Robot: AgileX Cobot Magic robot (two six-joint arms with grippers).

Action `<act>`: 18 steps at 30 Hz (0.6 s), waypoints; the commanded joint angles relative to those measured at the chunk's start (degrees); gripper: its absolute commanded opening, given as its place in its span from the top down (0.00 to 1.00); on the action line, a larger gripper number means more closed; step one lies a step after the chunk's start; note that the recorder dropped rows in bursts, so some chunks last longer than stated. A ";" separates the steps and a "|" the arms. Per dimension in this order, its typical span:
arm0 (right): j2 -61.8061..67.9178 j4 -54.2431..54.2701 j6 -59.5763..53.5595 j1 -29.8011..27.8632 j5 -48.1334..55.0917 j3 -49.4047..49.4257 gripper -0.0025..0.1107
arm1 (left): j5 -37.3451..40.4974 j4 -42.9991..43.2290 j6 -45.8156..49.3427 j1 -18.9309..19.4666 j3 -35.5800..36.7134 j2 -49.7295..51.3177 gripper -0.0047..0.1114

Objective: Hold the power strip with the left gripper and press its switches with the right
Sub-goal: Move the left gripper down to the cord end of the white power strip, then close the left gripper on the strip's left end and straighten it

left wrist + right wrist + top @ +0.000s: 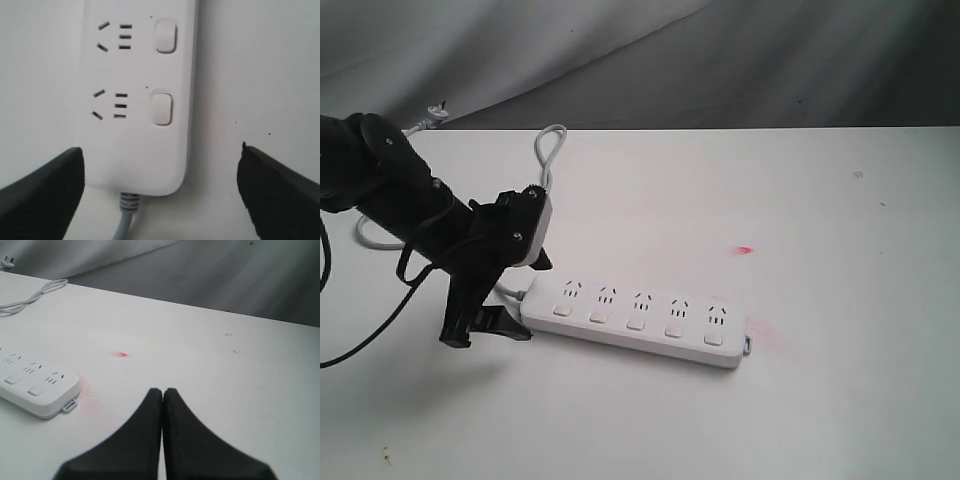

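Left wrist view has the left gripper (162,150) spread wide, its two black fingers (45,195) straddling the cord end of the power strip (135,145) without clamping it. One finger stands clear of the strip's edge; the other sits just beside it, and contact there is unclear. The grey cord (125,220) leaves the strip between the fingers. The strip lies flat on the white table (820,200), switches (161,107) facing up. The right gripper (162,395) hangs over the table, well apart from the strip's far end, fingertips pressed together, holding nothing.
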 commanded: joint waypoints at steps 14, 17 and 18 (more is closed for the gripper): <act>-0.30 0.29 0.31 -0.37 -0.07 0.21 0.98 | -7.09 -3.35 0.18 0.08 -0.30 1.09 0.28; -0.30 0.29 0.31 -0.37 -0.07 0.21 0.98 | -7.09 -3.35 -0.10 0.08 -0.30 1.70 0.28; -0.30 0.29 0.31 -0.37 -0.07 0.21 0.98 | -7.09 -3.35 -0.22 0.08 -0.30 1.99 0.28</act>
